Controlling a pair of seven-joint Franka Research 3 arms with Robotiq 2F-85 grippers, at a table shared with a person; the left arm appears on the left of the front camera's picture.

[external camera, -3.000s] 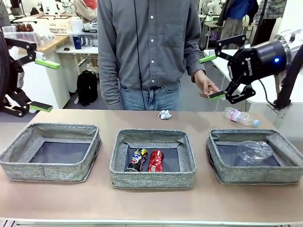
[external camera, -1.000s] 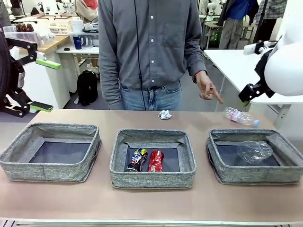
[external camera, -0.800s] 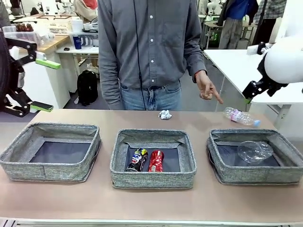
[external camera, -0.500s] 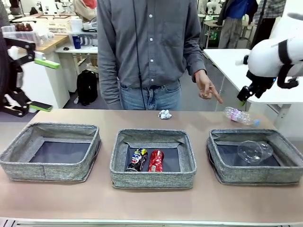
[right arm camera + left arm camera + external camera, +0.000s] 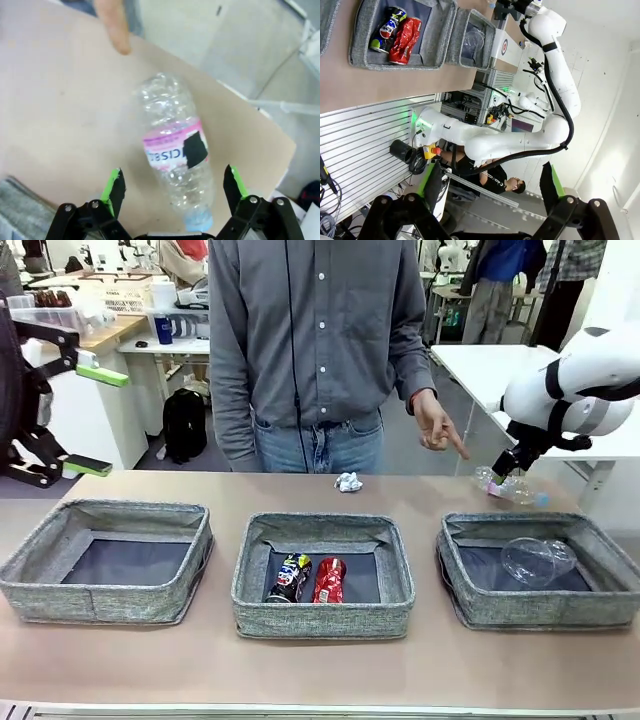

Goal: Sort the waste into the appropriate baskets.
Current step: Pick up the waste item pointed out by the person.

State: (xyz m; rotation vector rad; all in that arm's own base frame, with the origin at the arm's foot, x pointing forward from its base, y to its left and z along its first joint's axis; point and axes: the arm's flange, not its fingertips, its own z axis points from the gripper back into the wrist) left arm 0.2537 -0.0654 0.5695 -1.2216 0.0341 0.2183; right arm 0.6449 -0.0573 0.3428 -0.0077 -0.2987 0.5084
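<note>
A clear plastic bottle [image 5: 512,486] with a pink label lies on the table behind the right basket [image 5: 540,608]. My right gripper [image 5: 503,469] hangs open just above it, one finger on each side of the bottle [image 5: 175,150] in the right wrist view [image 5: 174,186]. A person's finger [image 5: 112,25] points at the bottle. The right basket holds a clear plastic cup. The dark can [image 5: 291,578] and red can [image 5: 329,580] lie in the middle basket [image 5: 320,618]. The paper ball [image 5: 348,481] sits on the table behind it. My left gripper [image 5: 90,420] stays open at far left, high off the table.
The left basket [image 5: 100,600] has nothing in it. The person [image 5: 320,350] stands at the far edge, hand [image 5: 435,430] near the right arm. The table's right corner lies just past the bottle.
My right arm swung its gripper from level and high at the right down to the bottle on the table, jaws still open. The left arm and the person's hand barely moved.
</note>
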